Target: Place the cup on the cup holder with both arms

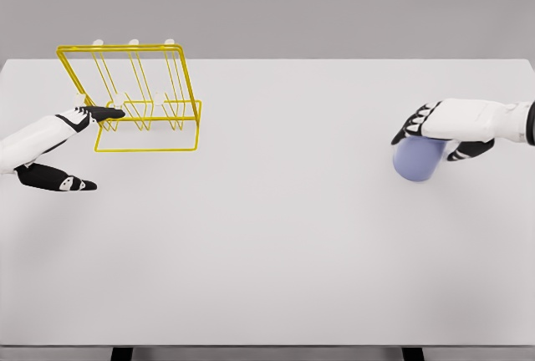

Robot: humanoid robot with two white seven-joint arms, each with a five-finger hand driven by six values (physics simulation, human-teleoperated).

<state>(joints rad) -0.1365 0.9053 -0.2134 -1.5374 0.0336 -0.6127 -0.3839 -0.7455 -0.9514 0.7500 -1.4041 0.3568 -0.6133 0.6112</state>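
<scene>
**Status: one cup, one holder, two hands**

One blue cup (418,161) sits at the right of the white table (276,244), grasped from above by the right hand (443,127). One yellow wire cup holder (138,98) stands far left — the left hand (71,148), fingers extended and holding nothing, reaches its base.
</scene>
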